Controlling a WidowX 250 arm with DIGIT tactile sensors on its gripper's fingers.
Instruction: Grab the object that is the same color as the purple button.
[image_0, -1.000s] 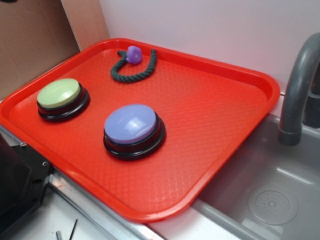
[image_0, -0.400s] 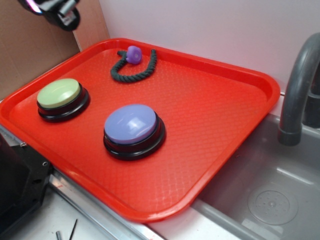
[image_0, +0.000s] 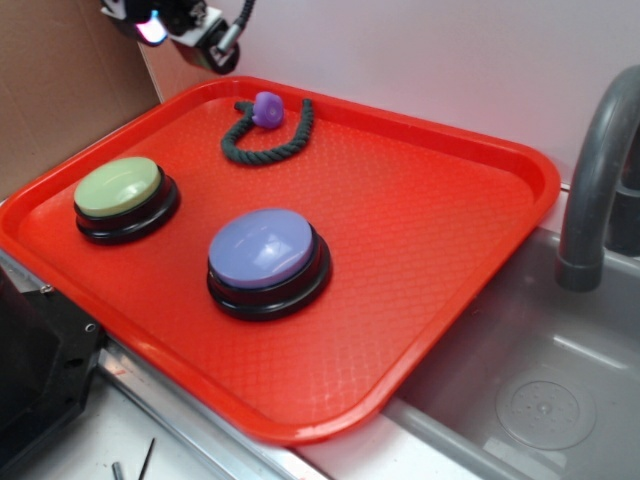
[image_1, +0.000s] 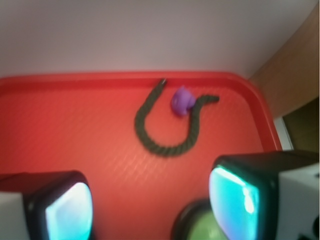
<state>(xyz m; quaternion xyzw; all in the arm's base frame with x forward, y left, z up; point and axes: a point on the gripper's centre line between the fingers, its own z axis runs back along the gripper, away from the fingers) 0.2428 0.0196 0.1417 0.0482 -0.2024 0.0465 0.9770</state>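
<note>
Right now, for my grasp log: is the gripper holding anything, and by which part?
Nothing is held. The gripper is open and empty above the tray; the purple object lies untouched.

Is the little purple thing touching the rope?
Touching. In the wrist view the purple lump sits right against one arm of the rope, overlapping it with no red tray between them.

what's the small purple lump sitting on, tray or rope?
The purple lump sits inside the open mouth of the U-shaped rope, against one rope end, on the red tray. The wrist view suggests overlap with that end; whether rope runs under it is hidden.
</note>
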